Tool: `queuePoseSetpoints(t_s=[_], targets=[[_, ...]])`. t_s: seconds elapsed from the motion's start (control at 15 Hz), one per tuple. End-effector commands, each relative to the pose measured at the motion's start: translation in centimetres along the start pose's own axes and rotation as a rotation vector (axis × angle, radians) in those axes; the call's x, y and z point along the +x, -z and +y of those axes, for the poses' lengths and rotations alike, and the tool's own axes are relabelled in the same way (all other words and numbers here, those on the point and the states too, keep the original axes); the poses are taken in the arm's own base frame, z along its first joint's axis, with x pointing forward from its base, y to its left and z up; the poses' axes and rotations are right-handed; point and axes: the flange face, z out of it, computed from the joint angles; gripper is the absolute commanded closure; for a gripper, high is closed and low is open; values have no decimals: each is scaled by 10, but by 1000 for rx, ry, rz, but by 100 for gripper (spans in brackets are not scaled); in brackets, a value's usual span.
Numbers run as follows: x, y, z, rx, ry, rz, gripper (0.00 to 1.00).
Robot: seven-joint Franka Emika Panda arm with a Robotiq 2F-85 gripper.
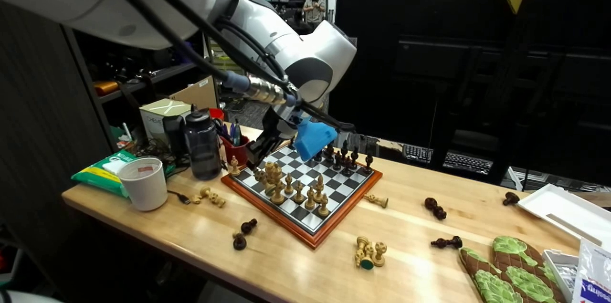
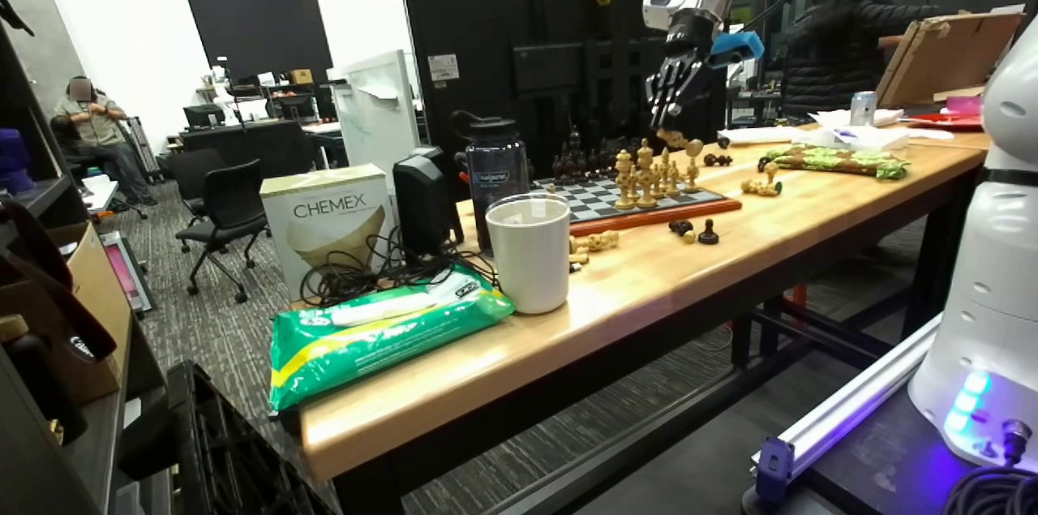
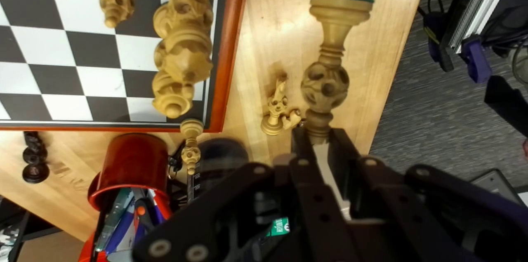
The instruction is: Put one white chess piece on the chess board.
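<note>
- Worktop (image 1: pixel 296 260): brightly lit, with glare patches in all views.
- Robot base (image 2: pixel 957 312): blue-violet glow.
- Tool (image 3: pixel 319 136): soft focus in the wrist view.
- Seated person's face (image 2: pixel 79 88): blurred.

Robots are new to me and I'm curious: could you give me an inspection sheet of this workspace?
Surface: pale wooden tabletop.
Job's things: reddish-brown-framed, square checkered chess board; pale carved wooden chess piece, held, not yet placed.
Clutter: white cylindrical cup, green plastic packet, dark translucent bottle.
Grippers: one black two-fingered gripper, shut on that piece's end.
Cables: tangled thin black cords by the packet.
Surroundings: black-jacketed, yellow-hatted person beyond the tabletop.
</note>
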Motion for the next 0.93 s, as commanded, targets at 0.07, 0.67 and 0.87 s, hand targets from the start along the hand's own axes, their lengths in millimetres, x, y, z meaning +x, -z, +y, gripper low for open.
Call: queuePoseSetpoints(t_s=[0.07,0.67,0.87], targets=[[0,5,1,7,17,16,96],[-24,19,-1,-23,-35,67,96],[-42,27,-2,-54,-68,132,96]])
